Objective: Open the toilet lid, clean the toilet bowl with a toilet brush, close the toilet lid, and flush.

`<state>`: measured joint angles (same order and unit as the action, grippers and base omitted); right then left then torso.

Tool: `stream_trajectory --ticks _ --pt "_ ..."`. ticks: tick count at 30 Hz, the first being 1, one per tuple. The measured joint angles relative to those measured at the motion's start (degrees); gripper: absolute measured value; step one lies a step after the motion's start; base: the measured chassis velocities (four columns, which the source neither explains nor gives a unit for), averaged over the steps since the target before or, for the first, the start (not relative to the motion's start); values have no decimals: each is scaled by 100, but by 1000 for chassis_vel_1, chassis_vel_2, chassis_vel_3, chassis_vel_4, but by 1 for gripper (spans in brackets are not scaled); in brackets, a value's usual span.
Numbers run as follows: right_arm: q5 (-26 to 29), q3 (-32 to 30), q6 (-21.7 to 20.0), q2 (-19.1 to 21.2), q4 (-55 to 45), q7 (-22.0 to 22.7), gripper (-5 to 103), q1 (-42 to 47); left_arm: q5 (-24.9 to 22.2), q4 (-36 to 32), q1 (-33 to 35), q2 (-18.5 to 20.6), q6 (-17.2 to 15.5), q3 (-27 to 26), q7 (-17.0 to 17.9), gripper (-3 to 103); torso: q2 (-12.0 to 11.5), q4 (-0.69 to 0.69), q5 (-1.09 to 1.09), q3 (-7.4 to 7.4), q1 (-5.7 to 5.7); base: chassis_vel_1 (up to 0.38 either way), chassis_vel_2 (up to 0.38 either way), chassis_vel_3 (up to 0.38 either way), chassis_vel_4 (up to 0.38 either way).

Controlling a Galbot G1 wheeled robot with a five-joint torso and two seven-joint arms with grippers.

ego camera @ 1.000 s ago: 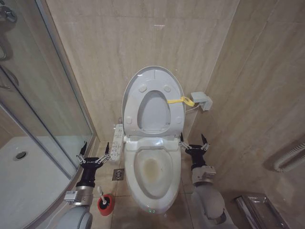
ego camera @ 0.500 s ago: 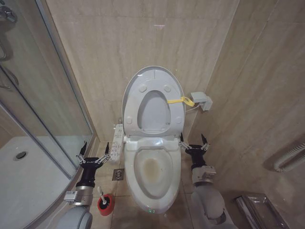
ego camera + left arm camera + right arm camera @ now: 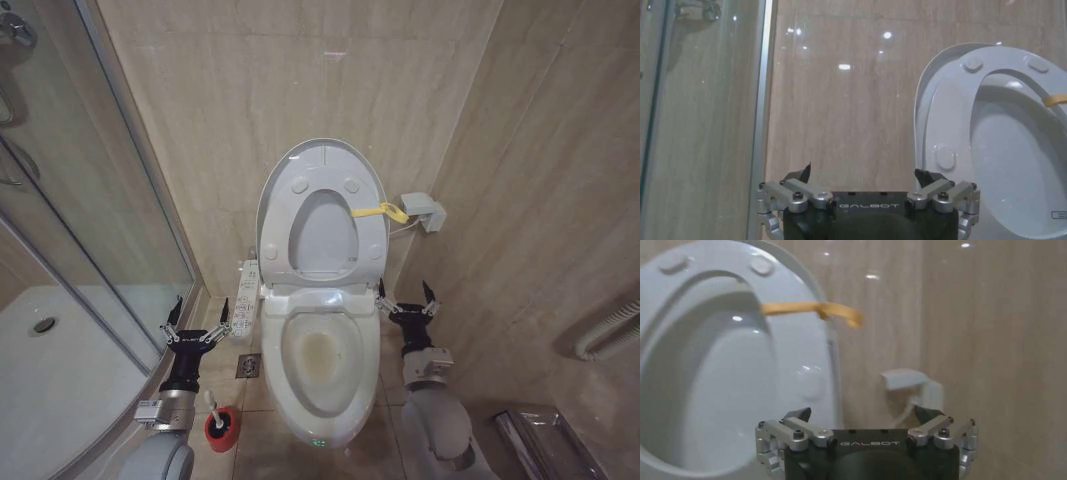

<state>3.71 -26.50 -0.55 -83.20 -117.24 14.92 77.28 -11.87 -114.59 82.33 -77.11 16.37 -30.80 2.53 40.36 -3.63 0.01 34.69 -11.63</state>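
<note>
The toilet lid (image 3: 322, 235) stands upright against the back wall, with the ring seat (image 3: 298, 185) raised in front of it and a yellow strap (image 3: 380, 211) hanging off the right edge. Below them the toilet bowl (image 3: 320, 360) lies uncovered, stained yellowish inside. On the floor left of the bowl, the toilet brush (image 3: 213, 403) stands in its red holder (image 3: 222, 428). My left gripper (image 3: 198, 318) hovers open above the brush, left of the bowl. Right of the bowl, my right gripper (image 3: 405, 295) is open and empty. The wrist views show the left gripper (image 3: 865, 175) and right gripper (image 3: 863, 415) facing the lid (image 3: 1013, 150) (image 3: 720, 390).
A glass shower enclosure (image 3: 90, 230) with a white tray (image 3: 60, 370) fills the left. A white control panel (image 3: 245, 290) and a floor drain (image 3: 248, 366) lie beside the bowl. A white box (image 3: 423, 212) is mounted on the right wall; a ribbed hose (image 3: 605, 335) and metal rack (image 3: 545, 440) sit at the right.
</note>
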Motion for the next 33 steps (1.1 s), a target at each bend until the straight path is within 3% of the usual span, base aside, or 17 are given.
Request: stream_trajectory --ticks 6,10,20,33 --pt "681 -864 593 261 -229 -285 100 1003 0 0 0 0 0 0 0 100 1 -13 -2 -1 2 0 0 0 0" --pt "786 -878 866 333 -106 -381 100 975 0 0 1 0 0 0 -1 100 0 -3 0 -1 2 0 0 0 0" --pt "793 -538 878 252 214 -441 100 297 0 0 1 0 0 0 -1 100 0 -3 -1 0 0 0 0 0 0" --pt "811 -637 1106 532 674 -528 100 -181 0 0 0 0 0 0 -1 100 0 -4 -1 0 0 0 0 0 0"
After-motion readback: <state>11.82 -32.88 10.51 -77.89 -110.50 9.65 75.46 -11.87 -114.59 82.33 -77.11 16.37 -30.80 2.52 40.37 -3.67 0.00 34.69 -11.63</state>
